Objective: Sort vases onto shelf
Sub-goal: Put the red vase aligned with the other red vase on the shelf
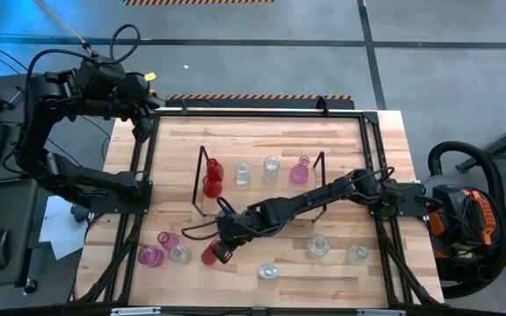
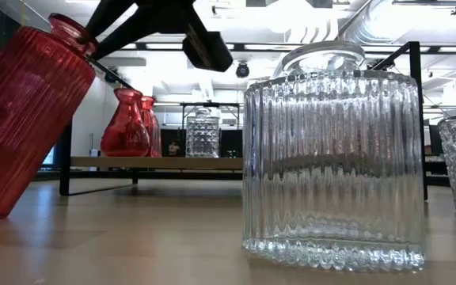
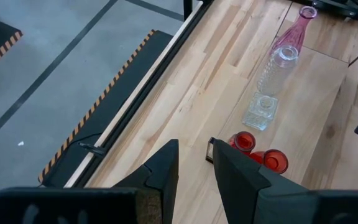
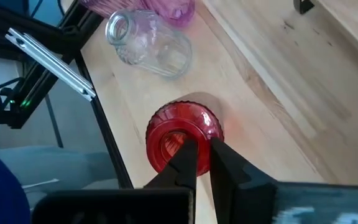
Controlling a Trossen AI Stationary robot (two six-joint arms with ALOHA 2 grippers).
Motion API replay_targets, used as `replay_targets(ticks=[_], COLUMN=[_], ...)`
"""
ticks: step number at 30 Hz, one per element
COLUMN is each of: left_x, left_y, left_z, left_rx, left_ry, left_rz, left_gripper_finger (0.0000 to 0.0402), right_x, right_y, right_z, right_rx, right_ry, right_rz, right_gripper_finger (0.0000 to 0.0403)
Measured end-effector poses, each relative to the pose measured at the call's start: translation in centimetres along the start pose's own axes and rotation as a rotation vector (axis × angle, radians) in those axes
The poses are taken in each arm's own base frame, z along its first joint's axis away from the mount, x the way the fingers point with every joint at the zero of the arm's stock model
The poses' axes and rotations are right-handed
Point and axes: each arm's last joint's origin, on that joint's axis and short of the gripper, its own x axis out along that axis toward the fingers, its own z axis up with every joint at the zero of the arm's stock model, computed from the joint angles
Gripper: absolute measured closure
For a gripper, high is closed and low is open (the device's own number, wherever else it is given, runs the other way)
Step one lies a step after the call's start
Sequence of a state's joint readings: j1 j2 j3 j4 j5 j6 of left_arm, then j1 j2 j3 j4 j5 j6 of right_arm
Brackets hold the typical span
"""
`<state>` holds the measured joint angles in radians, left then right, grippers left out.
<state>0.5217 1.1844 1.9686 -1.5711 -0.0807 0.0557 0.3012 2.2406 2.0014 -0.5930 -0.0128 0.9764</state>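
Red vase (image 1: 211,254) sits on the table's near-left part, tipped over at a slant in the low view (image 2: 22,119), rim pinched by the right gripper (image 1: 221,254), one finger inside the mouth and one outside, clamped tight on the glass (image 4: 182,134). Crowded just to its left by a clear vase (image 1: 179,254) and two pink ones (image 1: 151,256), also showing close up past the right wrist (image 4: 148,43). More clear glass scattered on the near side: one (image 1: 269,273) right in front of the low camera (image 2: 335,158), two more (image 1: 318,245) further right (image 1: 357,254).

Shelf (image 1: 262,180) further back mid-table, already carrying two red vases (image 1: 212,178) at its left end, then a clear one (image 1: 242,174), a clear bottle (image 1: 271,168), a pink bottle (image 1: 299,169). Right arm stretched across in front of it.

Left gripper (image 3: 194,163) parked over the far-left corner, off the board, fingers a bit apart, probably empty, hard to be sure from that angle.
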Motion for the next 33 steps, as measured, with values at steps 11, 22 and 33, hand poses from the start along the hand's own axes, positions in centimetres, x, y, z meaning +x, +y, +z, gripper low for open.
replay_targets(ticks=[11, 22, 33], left_x=[0.0, 0.0, 0.0], left_y=[0.0, 0.0, 0.0], left_z=[0.0, 0.0, 0.0], left_rx=[-0.002, -0.018, -0.018], left_ry=[0.0, -0.001, -0.001], left_rz=[0.0, 0.0, 0.0], left_gripper_finger=[0.0312, 0.0312, 0.0312], right_x=[-2.4, -3.5, -3.6], right_y=[1.0, 0.5, 0.5], right_z=[2.5, 3.5, 3.3], right_rx=[-0.022, -0.039, -0.039], right_ry=[-0.045, -0.01, 0.002], right_rz=[0.027, -0.019, -0.024], right_gripper_finger=[0.0401, 0.0401, 0.0402])
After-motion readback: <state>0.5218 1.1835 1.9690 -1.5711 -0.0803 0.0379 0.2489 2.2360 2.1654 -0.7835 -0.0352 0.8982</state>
